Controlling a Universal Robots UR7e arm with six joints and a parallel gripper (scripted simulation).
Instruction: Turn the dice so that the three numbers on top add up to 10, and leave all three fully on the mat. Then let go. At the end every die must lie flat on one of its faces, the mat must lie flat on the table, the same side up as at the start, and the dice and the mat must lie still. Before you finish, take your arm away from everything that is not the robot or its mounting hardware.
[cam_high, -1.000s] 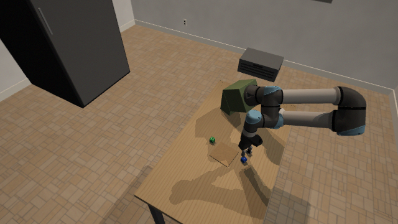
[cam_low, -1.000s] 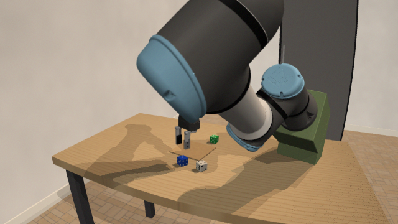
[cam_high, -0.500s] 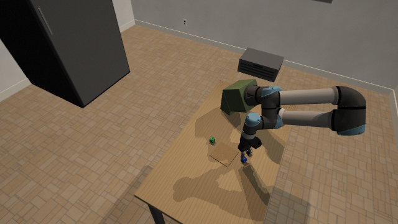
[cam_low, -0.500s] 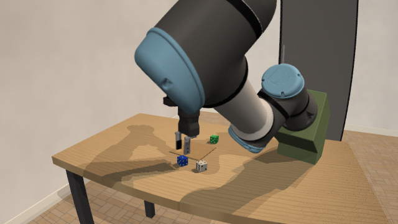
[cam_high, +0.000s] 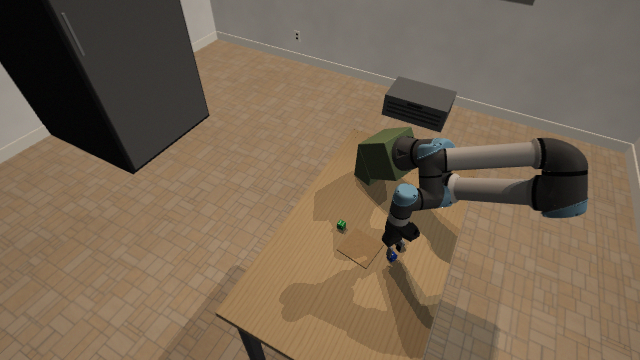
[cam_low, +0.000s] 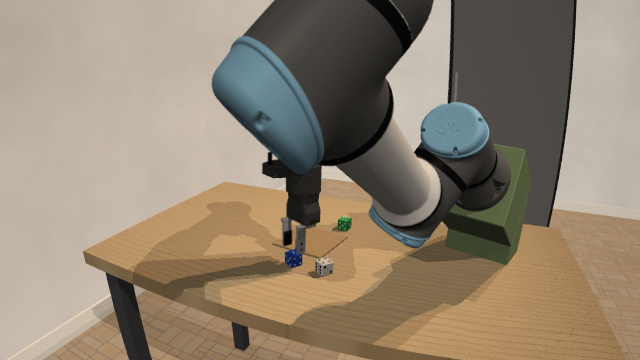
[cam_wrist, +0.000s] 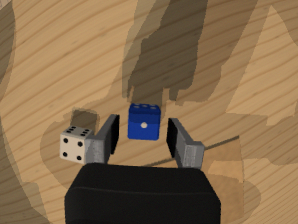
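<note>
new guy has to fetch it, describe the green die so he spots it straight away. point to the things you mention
On the wooden table (cam_high: 280, 265) (cam_low: 165, 250), find the thin square brown mat (cam_high: 360, 246) (cam_low: 320, 241). The green die (cam_high: 341, 225) (cam_low: 344, 223) sits just off it, towards the arm's green mount (cam_high: 382, 157) (cam_low: 517, 200); the other dice are blue (cam_high: 392, 257) (cam_low: 293, 258) (cam_wrist: 144, 125) and white (cam_low: 324, 266) (cam_wrist: 74, 145).

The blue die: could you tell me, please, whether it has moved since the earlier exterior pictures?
No, the blue die has not visibly moved: in the exterior view it keeps its place beside the white die.
</note>
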